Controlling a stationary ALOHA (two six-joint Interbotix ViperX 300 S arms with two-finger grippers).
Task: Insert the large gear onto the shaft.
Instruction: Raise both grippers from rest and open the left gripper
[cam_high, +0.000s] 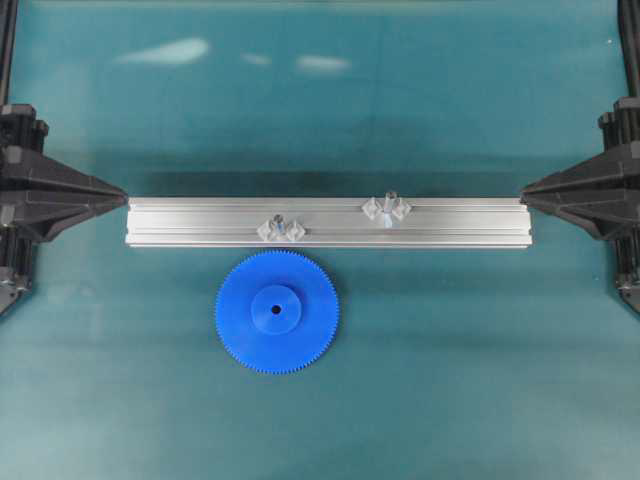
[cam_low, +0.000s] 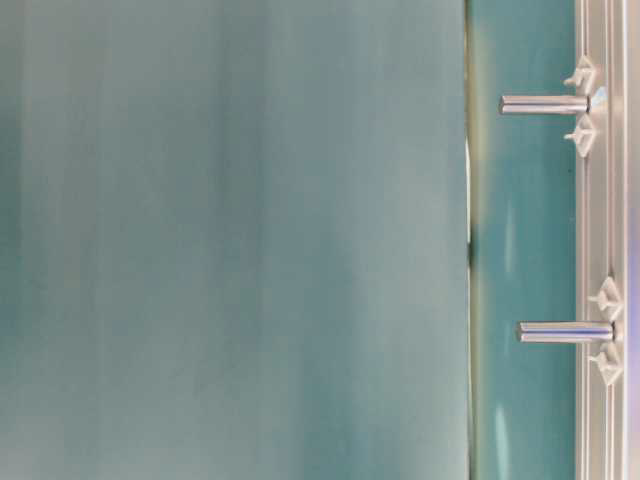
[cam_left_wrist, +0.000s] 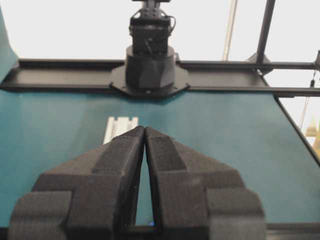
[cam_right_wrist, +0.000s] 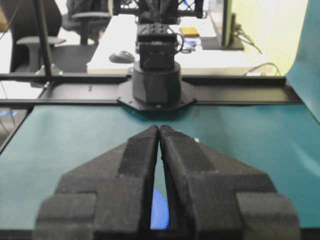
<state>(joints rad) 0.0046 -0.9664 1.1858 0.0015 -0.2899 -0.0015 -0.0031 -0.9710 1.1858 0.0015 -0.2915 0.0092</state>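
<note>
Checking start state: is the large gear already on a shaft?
No, the large gear lies flat on the table, in front of the rail and clear of both pins.

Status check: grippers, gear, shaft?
Left gripper and right gripper shut, empty, parked at table ends. Gear flat on table, near side of rail, untouched. Two pins bare; nothing blocking.

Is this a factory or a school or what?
Probably a robot lab inside an office: two robot arms share a teal table with a blue gear, and a desk with a computer mouse stands behind.
</note>
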